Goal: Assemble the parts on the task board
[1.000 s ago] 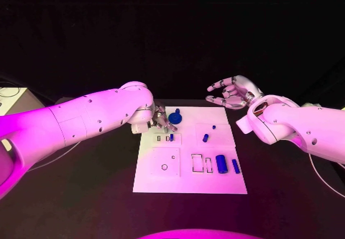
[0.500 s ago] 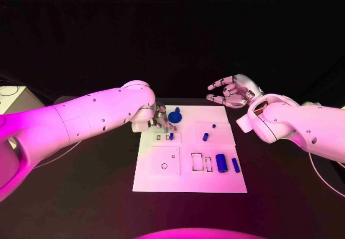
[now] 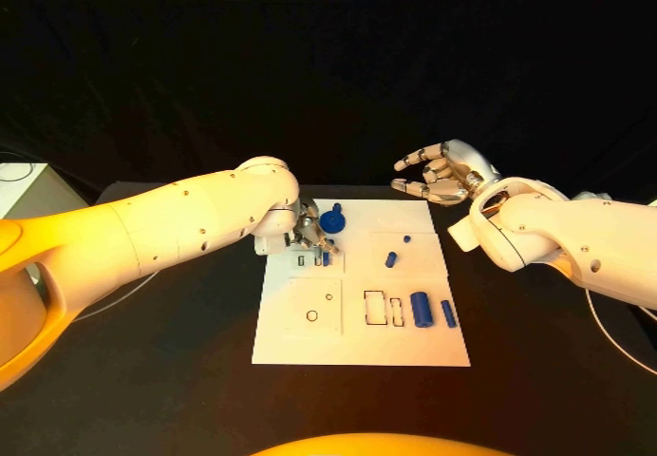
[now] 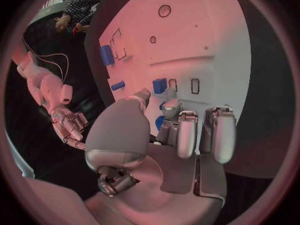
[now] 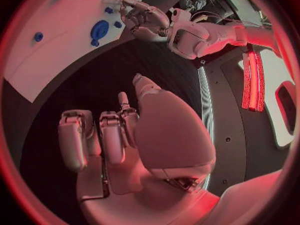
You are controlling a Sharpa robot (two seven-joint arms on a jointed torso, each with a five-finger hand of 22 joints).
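Observation:
The white task board point(image 3: 359, 337) lies mid-table. My left hand point(image 3: 309, 237) hovers over its far left corner, fingers curled down, tips just above a small blue part point(image 3: 326, 257) standing by two slots. In the left wrist view that part point(image 4: 160, 85) sits just past the thumb, and nothing is gripped. A round blue part point(image 3: 333, 222) lies beside the hand. More blue parts lie on the board: two small ones point(image 3: 392, 258) point(image 3: 406, 238), a thick cylinder point(image 3: 422, 310) and a thin bar point(image 3: 448, 313). My right hand point(image 3: 441, 177) hangs empty, fingers curled, beyond the board's far right corner.
Black tabletop point(image 3: 164, 361) surrounds the board. Outlined slots point(image 3: 375, 309) and a small round hole point(image 3: 312, 316) mark the board's near half. A pale box point(image 3: 19, 185) stands at the far left edge. In the right wrist view my left hand point(image 5: 144, 17) reaches over the board point(image 5: 44, 60).
My left hand has edged slightly toward the near side, over the small upright part. The right hand and the blue parts have stayed where they were.

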